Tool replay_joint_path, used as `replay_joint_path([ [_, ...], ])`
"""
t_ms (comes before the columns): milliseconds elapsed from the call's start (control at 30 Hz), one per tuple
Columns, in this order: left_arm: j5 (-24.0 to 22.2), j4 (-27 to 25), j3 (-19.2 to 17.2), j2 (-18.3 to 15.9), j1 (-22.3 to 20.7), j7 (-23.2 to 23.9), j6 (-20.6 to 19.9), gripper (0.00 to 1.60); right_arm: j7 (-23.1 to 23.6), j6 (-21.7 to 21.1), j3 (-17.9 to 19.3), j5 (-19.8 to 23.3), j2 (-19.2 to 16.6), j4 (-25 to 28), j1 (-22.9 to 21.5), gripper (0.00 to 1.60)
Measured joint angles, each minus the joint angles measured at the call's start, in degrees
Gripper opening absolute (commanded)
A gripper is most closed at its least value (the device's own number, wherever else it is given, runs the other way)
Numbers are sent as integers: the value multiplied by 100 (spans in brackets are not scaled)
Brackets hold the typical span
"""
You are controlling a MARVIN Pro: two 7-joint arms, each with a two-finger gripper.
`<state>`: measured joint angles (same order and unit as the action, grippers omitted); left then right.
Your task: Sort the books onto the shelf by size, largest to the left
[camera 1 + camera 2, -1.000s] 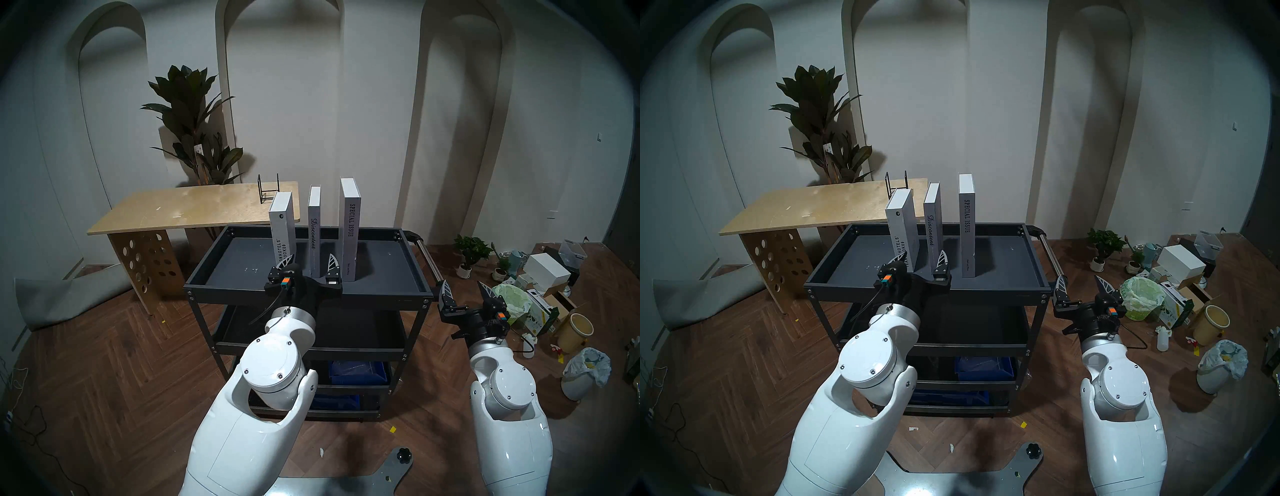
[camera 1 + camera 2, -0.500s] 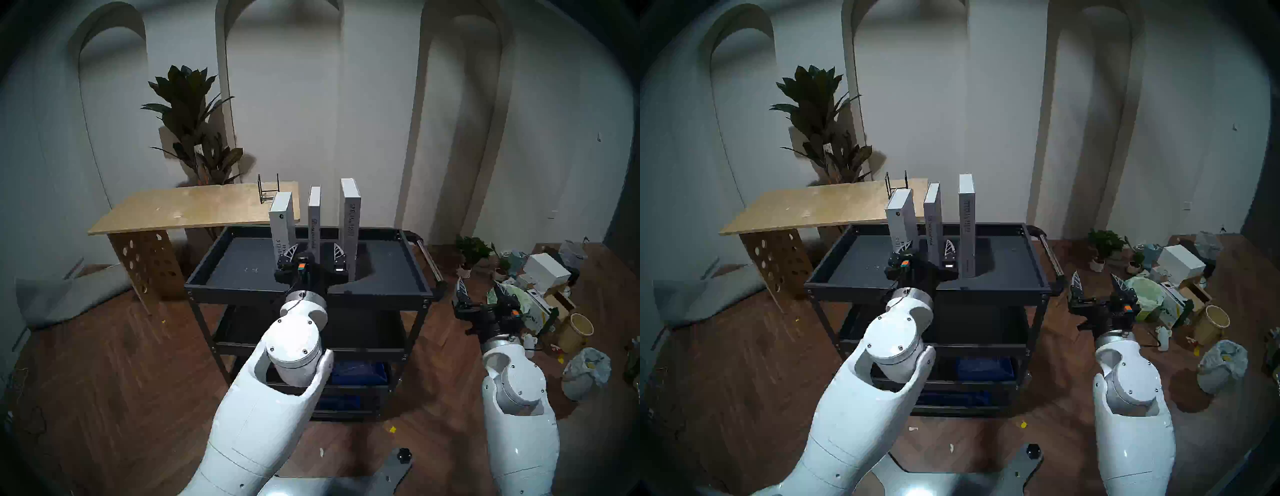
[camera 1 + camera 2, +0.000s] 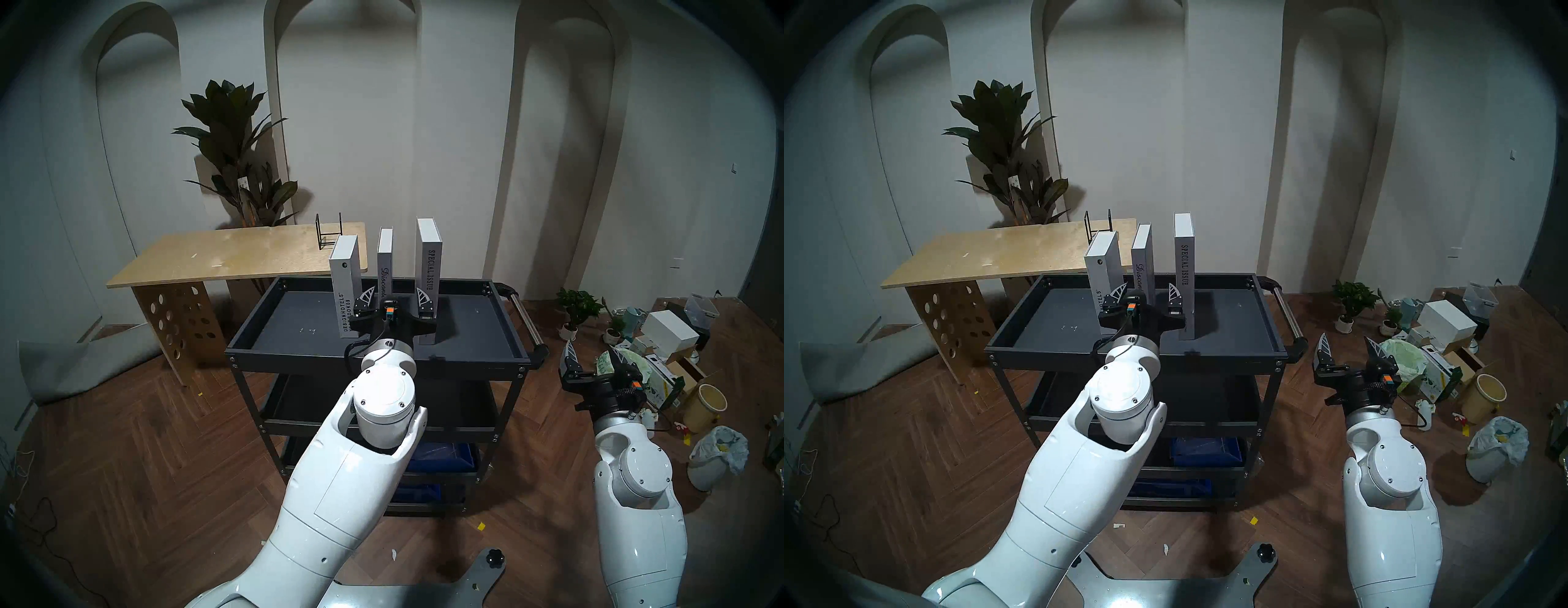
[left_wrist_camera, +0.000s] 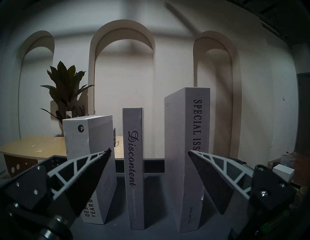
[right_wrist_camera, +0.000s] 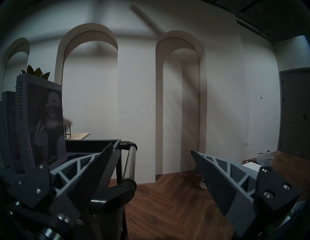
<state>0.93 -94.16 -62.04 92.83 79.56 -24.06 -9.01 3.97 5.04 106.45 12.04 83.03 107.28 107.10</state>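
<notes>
Three grey books stand upright and apart on the shelf, the dark top tray of a black cart. From left to right they are DESIGNHOTELS, the thin Discontent and the tall SPECIAL ISSUE. My left gripper is open over the tray, facing the spine of Discontent. One finger is on each side of that spine and neither touches it. DESIGNHOTELS and SPECIAL ISSUE flank the fingers. My right gripper hangs open and empty off the cart's right end.
A plywood table with a small black wire rack stands behind the cart on the left, and a tall plant is behind it. The cart's handle lies just left of my right gripper. Boxes, bins and pots litter the floor on the right.
My left gripper has moved forward, up and to the right over the tray, so it now faces the Discontent book. The right arm has drifted a little to the right. Both grippers stayed open.
</notes>
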Motion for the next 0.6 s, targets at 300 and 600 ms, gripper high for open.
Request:
replay_joint_path([
  [300,228,547,-40,234,-420,-171,-3,160,19,32,47,86,71,2,23,160],
  [600,447,1148,-159,458,-838,-385,-3,160,41,77,74,146,140,20,95,160],
])
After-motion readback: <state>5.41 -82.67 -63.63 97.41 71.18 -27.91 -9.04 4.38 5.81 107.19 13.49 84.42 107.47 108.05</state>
